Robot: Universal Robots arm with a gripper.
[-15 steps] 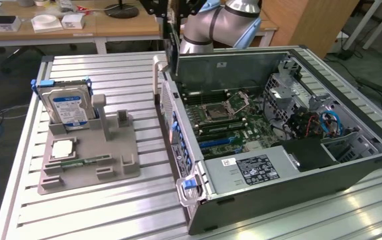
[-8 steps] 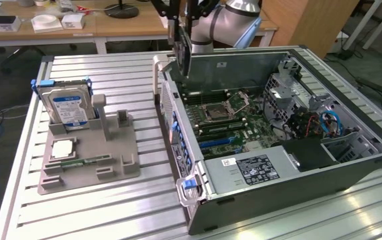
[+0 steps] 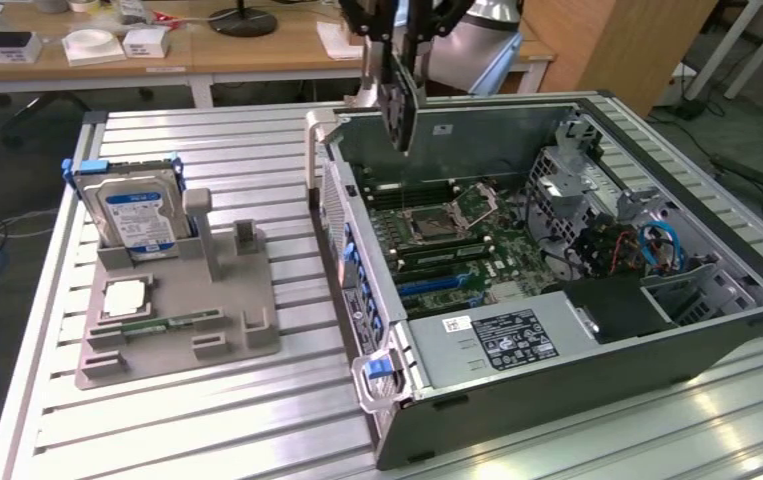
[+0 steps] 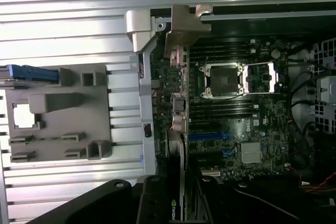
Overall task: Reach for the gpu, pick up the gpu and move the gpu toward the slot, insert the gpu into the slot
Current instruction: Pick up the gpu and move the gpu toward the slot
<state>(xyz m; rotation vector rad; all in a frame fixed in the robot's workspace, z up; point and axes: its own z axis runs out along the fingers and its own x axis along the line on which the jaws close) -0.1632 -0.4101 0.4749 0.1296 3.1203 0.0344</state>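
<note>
the gripper (image 3: 399, 62) is up high over the open computer case (image 3: 595, 330), near the case's back wall. its jaws are squeezed onto the gpu (image 3: 408, 110), and the card hangs down from them, standing on its edge, up in the air. it does not touch the green board below it. in the wrist view the gpu (image 4: 178, 129) looks like a thin line, seen from its top edge, with its shiny metal end (image 4: 185, 27) near the rim of the case. the slot (image 3: 431, 287) is a long blue strip on the board, lower down in the case and apart from the card. the square silver socket (image 3: 451, 212) sits on the board between the card and the slot. on the metal table (image 3: 221, 140), at the exterior view's left of the case, a gray holder (image 3: 174, 330) stands with a hard drive (image 3: 138, 215) with a blue label standing upright in it.
</note>
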